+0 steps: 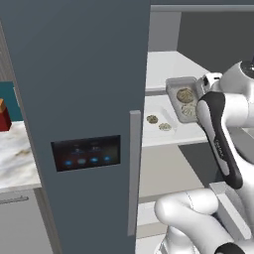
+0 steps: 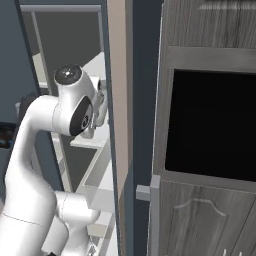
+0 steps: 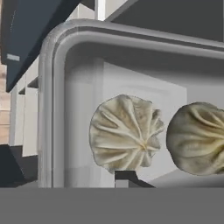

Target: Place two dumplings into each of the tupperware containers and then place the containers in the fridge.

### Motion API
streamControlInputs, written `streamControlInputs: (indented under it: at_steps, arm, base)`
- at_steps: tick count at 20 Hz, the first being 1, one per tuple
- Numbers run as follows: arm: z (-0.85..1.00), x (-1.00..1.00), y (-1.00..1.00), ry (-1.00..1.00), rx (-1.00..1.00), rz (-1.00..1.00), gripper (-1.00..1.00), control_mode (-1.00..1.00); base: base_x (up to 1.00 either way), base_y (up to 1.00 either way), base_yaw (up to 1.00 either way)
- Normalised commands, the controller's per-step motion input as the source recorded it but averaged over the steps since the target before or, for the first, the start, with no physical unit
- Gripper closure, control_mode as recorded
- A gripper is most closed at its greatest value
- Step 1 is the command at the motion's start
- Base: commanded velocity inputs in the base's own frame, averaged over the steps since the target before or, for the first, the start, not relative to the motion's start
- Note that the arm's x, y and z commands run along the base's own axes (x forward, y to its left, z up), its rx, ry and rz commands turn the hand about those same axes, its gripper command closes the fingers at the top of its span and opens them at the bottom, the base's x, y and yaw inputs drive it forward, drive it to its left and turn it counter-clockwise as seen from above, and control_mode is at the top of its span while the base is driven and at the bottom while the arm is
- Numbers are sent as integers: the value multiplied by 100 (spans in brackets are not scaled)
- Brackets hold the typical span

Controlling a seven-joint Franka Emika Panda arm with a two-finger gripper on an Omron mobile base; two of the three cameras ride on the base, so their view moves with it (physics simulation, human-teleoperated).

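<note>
Holding container (image 1: 181, 94) at the fridge (image 1: 74, 99) shelf, two dumplings (image 3: 124, 133) inside; gripper (image 3: 127, 177) state unclear, cannot tell. Tray looks light, stiff, slippery: pinch the near rim, keep level.

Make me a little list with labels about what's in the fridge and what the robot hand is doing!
fridge: door open, white shelves showing
near container: grey tray on a shelf at the robot's hand, two dumplings inside
other dumplings: two more further left on a white tray
fingers: one dark tip right by the near container's rim; open or shut unclear
</note>
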Motion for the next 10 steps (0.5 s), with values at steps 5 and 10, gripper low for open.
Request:
streamControlInputs:
  at_steps: [5, 10]
  arm:
    - [66, 85, 3, 6, 0, 0, 100, -100]
    - [28, -7, 0, -22, 0, 0, 100, -100]
  base:
    - [0, 0, 0]
    - [0, 0, 0]
